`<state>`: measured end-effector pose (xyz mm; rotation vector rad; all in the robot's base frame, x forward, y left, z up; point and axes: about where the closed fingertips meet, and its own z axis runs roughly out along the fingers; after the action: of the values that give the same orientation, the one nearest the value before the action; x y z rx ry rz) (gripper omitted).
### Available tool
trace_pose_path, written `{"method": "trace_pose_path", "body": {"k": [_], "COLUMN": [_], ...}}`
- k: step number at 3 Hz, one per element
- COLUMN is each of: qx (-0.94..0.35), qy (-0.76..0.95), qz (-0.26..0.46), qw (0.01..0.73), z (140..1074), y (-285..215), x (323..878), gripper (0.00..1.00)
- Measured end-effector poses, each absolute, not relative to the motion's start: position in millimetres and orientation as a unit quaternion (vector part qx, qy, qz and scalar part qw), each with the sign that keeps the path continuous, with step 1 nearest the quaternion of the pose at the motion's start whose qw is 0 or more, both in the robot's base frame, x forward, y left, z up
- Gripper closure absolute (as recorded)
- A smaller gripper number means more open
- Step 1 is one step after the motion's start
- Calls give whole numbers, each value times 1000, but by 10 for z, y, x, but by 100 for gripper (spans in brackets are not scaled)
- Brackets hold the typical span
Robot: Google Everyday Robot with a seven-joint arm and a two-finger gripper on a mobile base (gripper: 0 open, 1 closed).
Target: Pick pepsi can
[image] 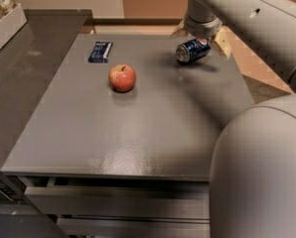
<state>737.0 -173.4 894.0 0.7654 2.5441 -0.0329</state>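
Smooth pale grey arm (252,14) with small dark round holes in its shell, ringed grey wrist collar (201,25), bulky rounded grey link (262,172) at 4 o'clock, gripper (201,41) at 1 o'clock, tan wedge-shaped fingers (222,41) set apart.

On a grey table (113,143), a blue packet (100,52) is laid behind-left of a red apple (122,77); the gripper (201,37) is held behind-right.

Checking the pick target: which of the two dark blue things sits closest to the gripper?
The pepsi can, lying on its side at far right, directly under the gripper. The flat blue packet lies well left, past the apple.
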Motion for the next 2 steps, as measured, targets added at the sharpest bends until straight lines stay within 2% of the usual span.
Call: {"method": "trace_pose_path", "body": {"k": [2], "qx": [308], "qy": [926], "qz": [-27], "qw": [216], "z": [8769], "y": [-1712], "x": [7539], "gripper": [0]}}
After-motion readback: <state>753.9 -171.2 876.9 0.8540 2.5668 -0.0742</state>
